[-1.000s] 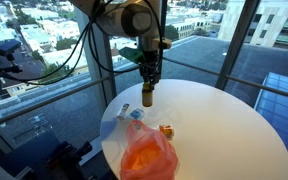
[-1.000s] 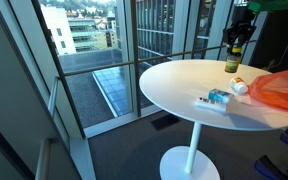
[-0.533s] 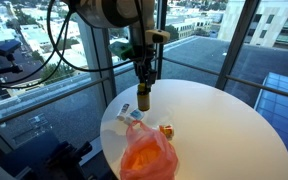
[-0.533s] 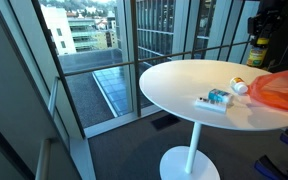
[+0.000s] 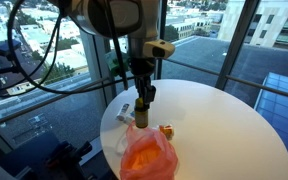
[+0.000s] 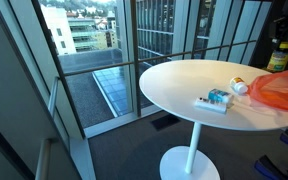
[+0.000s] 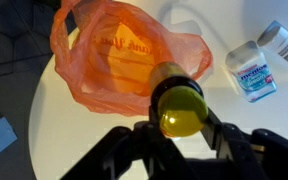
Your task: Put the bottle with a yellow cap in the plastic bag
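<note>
**Tool.** The tool (image 7: 180, 128) is clenched on the bottle (image 5: 141, 114). In the wrist view its fingers (image 7: 227, 140) flank the yellow cap on both sides. The bottle hangs upright, clear of the desk (image 5: 224, 120).

**Change noted.** A second ago the bottle hung over the desk short of the plastic bag (image 5: 147, 152), towards the window-side edge. Both exterior views show that the arm has since carried it sideways at about the same height. It now sits over the orange bag's rim, as seen in an exterior view (image 6: 278, 57) above the bag (image 6: 281, 90). The bag itself has not shifted and lies slumped at one edge of the desk.

**Other items.** A small blue-and-white pack (image 7: 252, 72) and a white tube (image 7: 285, 45) lie beside the bag, untouched.

**Assessment.** Transport appears nearly complete; insertion has not begun. In the wrist view the cap overlaps the bag's near side (image 7: 124, 55), but whether the mouth stands open beneath the bottle cannot be told. The film is limp, so a descent onto closed folds would likely push the bag flat.
</note>
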Robot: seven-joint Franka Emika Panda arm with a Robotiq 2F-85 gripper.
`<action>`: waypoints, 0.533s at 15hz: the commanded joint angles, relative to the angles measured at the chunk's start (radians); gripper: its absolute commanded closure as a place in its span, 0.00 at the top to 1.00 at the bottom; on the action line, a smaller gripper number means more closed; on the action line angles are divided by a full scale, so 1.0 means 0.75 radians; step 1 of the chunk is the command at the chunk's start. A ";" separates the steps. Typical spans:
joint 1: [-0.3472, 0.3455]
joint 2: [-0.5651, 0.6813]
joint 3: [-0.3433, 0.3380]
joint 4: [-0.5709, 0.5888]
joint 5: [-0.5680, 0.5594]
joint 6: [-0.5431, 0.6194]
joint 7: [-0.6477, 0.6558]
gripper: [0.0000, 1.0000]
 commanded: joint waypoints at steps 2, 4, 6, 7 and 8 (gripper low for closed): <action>-0.053 -0.020 -0.028 -0.076 -0.023 0.085 0.008 0.19; -0.072 -0.005 -0.040 -0.092 -0.023 0.120 0.007 0.19; -0.084 0.011 -0.052 -0.104 -0.018 0.157 0.000 0.19; -0.089 0.017 -0.057 -0.109 -0.016 0.173 -0.002 0.19; -0.094 0.027 -0.061 -0.114 -0.019 0.196 -0.001 0.19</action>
